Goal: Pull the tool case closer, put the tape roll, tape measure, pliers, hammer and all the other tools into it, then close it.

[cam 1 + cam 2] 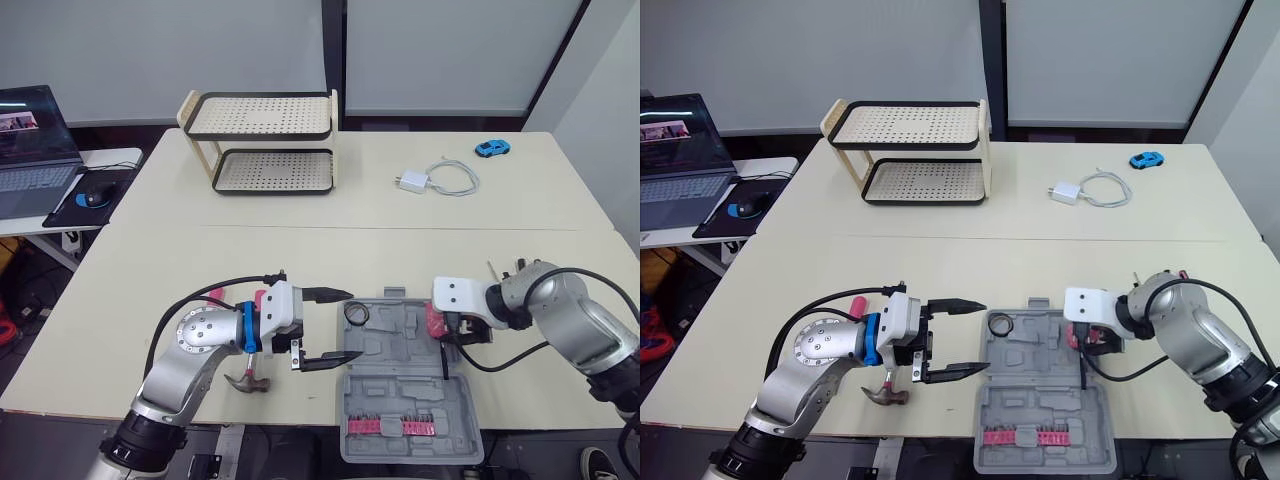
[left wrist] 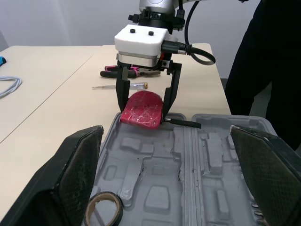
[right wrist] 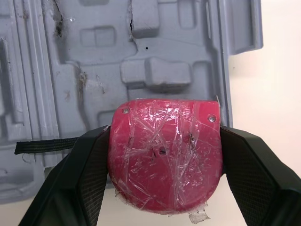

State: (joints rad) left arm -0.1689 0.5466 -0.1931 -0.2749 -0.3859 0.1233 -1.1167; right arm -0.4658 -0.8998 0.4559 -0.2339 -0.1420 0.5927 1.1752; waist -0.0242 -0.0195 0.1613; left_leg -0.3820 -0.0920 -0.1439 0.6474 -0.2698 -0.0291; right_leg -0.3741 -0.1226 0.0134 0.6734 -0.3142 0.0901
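Gripping the red, tape-wrapped plastic tape measure, the right end effector holds it at the right edge of the open grey plastic tool case, lower centre of the frame on the cream counter. Left end effector hovers wide open at the case's left edge, near the black tape roll lying inside. Metal-headed hammer lies lower left, beneath that arm.

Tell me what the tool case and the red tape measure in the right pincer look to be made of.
Tool case: grey moulded plastic with a matte finish, judging by its formed recesses and thin walls. Tape measure, held in the right pincer: a hard red shell with small screws, probably plastic. Its crinkled gloss looks like clear film wrapped over it.
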